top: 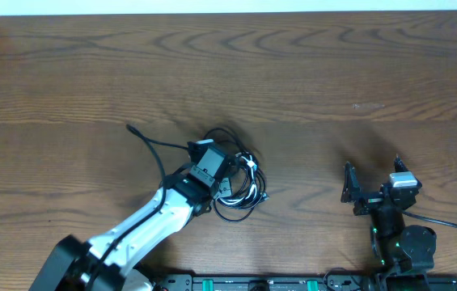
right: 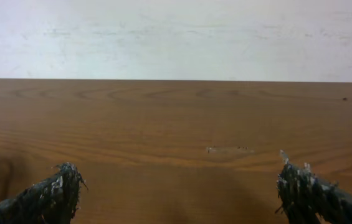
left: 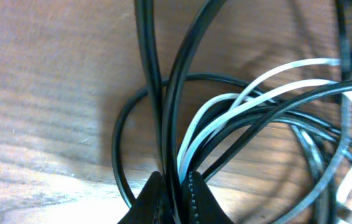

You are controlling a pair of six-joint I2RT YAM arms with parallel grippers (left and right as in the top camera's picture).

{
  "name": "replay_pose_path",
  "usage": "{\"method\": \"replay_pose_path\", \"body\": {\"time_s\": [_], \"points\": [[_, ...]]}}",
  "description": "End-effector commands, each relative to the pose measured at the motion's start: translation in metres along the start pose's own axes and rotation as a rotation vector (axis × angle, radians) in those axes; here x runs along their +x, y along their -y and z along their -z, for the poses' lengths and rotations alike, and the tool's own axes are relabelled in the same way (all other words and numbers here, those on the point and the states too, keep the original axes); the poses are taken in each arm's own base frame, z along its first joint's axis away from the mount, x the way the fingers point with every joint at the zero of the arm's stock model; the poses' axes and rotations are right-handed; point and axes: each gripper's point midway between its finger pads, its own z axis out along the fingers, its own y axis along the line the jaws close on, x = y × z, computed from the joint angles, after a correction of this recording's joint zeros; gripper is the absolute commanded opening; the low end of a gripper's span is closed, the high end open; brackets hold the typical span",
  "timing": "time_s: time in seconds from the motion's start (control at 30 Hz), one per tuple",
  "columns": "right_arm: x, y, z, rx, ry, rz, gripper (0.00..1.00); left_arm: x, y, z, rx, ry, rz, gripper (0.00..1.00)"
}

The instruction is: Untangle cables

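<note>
Cables (left: pixel 171 124) tight in the left gripper (left: pixel 174 186), its arm (top: pixel 151 217) outstretched

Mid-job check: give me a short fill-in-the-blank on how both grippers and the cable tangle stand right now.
1. The left gripper is ___ on the cables.
2. Most cords in the tangle are black, but the one light cable is ___ in colour.
3. The right gripper, away from the tangle and holding nothing, stands ___.

Missing words: shut; white; open.
</note>
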Motion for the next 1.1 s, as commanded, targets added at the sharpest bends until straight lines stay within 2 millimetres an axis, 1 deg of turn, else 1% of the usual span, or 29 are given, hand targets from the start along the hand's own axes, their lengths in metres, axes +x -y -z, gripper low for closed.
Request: {"method": "replay_pose_path", "body": {"time_s": [0.0,0.07,0.23,0.43,0.53,0.7,0.77,0.87,0.93,1.0,1.07], "points": [[0.0,-0.002,0.0,-0.008,0.001,-0.002,0.99,-0.02,0.021,0.024,0.096,0.07,-0.092,0.07],[0.0,-0.002,0.0,-0.008,0.001,-0.002,0.99,-0.026,0.026,0.036,0.129,0.107,-0.125,0.08],[0.0,-0.002,0.0,-0.008,0.001,-0.002,0.99,-0.045,0.037,0.073,0.208,0.23,-0.208,0.07],[0.0,-0.002,0.0,-0.008,0.001,-0.002,0.99,-0.062,0.044,0.122,0.308,0.376,-0.198,0.07],[0.0,-0.002,0.0,-0.008,0.001,-0.002,0.99,-0.066,0.045,0.14,0.343,0.425,-0.191,0.07],[-0.001,-0.002,0.0,-0.008,0.004,-0.002,0.99,-0.068,0.048,0.157,0.393,0.465,-0.189,0.08],[0.0,-0.002,0.0,-0.009,0.003,-0.002,0.99,-0.066,0.055,0.163,0.437,0.462,-0.198,0.07],[-0.001,-0.002,0.0,-0.009,0.005,-0.002,0.99,-0.062,0.072,0.172,0.537,0.453,-0.223,0.08],[-0.007,-0.006,0.0,-0.028,0.029,-0.029,0.99,-0.061,0.081,0.178,0.591,0.455,-0.248,0.07],[-0.02,-0.014,0.002,-0.078,0.078,-0.078,0.99,-0.06,0.093,0.188,0.661,0.467,-0.288,0.07],[-0.025,-0.021,0.003,-0.123,0.091,-0.081,0.99,-0.06,0.1,0.196,0.703,0.488,-0.326,0.07]]}}
